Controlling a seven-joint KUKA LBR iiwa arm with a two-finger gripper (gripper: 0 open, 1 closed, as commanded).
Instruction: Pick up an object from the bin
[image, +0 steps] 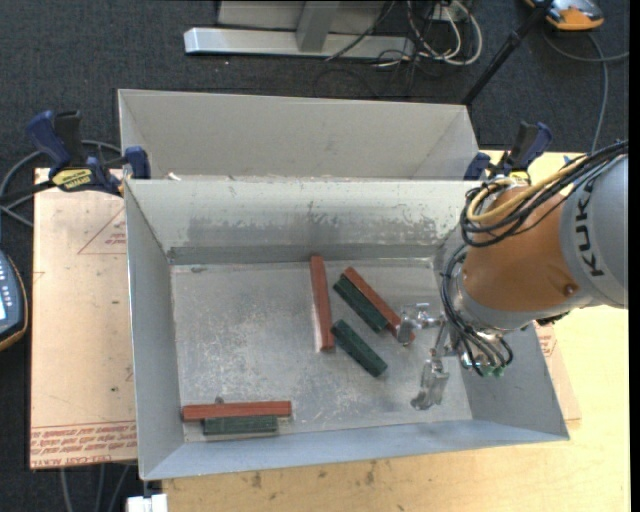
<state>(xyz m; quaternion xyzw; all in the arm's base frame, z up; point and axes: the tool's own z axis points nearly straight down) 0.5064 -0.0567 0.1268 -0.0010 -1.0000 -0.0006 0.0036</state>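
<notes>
Red-brown bar (371, 297) mid-bin | tool (418, 360) beside its end | fingers spread, empty

The arm (603, 225) reached in from the right edge, its orange-covered wrist (515, 272) at centre right; the gripper (428, 355) hung lower right, fingers (432, 386) spread apart.

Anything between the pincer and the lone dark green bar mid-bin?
Nothing visible does. Only bare floor of the grey metal bin lies between the pincer and the dark green rectangular bar to its left.
</notes>
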